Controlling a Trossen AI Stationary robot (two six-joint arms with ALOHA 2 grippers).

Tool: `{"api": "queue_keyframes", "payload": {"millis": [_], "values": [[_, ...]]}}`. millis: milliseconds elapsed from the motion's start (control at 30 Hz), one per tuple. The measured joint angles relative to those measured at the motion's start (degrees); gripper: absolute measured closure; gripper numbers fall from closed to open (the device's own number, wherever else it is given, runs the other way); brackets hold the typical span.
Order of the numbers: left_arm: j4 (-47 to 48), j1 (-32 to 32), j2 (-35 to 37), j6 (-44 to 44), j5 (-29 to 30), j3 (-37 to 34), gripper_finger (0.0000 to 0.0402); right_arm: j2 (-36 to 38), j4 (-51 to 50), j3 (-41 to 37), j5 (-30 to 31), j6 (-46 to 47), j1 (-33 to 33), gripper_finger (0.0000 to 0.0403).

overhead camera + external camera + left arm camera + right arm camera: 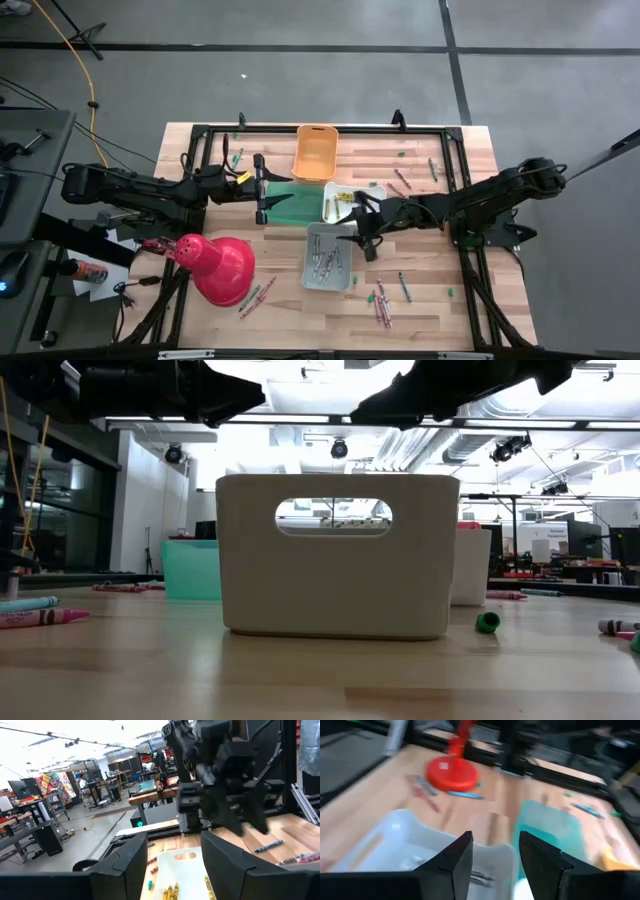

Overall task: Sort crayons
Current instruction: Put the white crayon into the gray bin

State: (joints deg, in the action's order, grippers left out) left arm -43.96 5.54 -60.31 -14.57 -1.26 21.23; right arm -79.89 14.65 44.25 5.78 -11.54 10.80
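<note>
Right pincer (358, 228), fingers spread and empty, hangs over the near edges of the white plastic bin (362, 187) and the grey plastic bin (329, 256). Thin wax crayons in grey (327, 262) lie in the grey bin below it; others are scattered on the wooden counter (420, 300). Left pincer (262, 188), also spread, hovers over the teal plastic bin (297, 203), beside an orange bin (315, 152).

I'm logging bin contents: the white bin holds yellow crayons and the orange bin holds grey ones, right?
Not quite. In the high view the white bin does hold yellow crayons, but the orange bin looks empty. The grey crayons lie in the grey bin below it.
</note>
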Motion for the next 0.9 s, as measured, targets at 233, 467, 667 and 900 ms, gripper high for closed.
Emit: {"api": "queue_keyframes", "payload": {"millis": [233,467,667,900], "values": [[17.38,0.09,1.41,3.87,-0.02,2.88,0.0231,0.93,-2.40,-0.02,22.26,3.99,-0.67,0.0247],[42.68,0.09,2.24,9.08,2.00,11.50,0.0231,0.91,-5.60,-0.02,36.45,6.23,-1.52,0.0247],[46.38,0.11,2.25,9.99,4.74,12.00,0.0231,0.91,-6.31,-0.02,35.09,8.07,-2.21,0.0247],[46.14,0.11,2.25,9.88,4.83,12.00,0.0231,0.91,-6.72,-0.02,34.49,8.12,-2.20,0.0247]]}}
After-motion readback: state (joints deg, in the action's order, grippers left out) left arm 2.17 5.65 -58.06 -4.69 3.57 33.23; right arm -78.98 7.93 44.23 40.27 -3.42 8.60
